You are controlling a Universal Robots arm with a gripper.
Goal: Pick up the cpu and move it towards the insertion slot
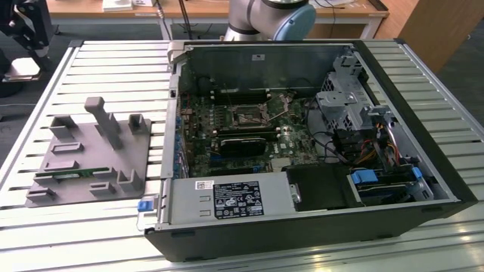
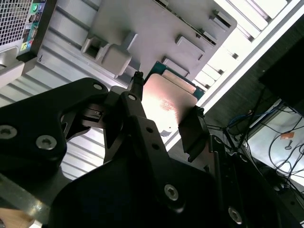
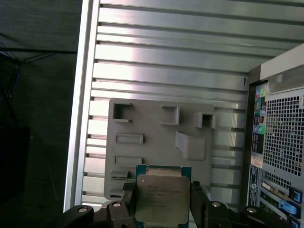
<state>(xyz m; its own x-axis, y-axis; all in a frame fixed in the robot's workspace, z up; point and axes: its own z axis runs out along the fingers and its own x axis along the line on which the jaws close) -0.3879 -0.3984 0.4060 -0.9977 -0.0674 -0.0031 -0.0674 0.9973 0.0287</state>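
The cpu (image 3: 161,199) is a small square chip with a silver-grey face on a green base, and my gripper (image 3: 161,195) is shut on it, one black finger (image 3: 126,198) on each of two opposite edges. In the second wrist view the cpu (image 2: 170,97) shines between the same fingers (image 2: 194,126) of the gripper (image 2: 166,105). It hangs above the grey plastic tray (image 3: 156,130), near one of the tray's edges. The insertion slot (image 1: 248,117), a square silver-framed socket, lies on the motherboard inside the open computer case (image 1: 302,136).
The tray (image 1: 83,153) stands on the slatted metal table at the exterior view's left, with a green memory stick (image 1: 72,174) in it. The case's rear panel (image 3: 280,142) is beside the tray. The arm's base (image 1: 272,17) rises behind the case.
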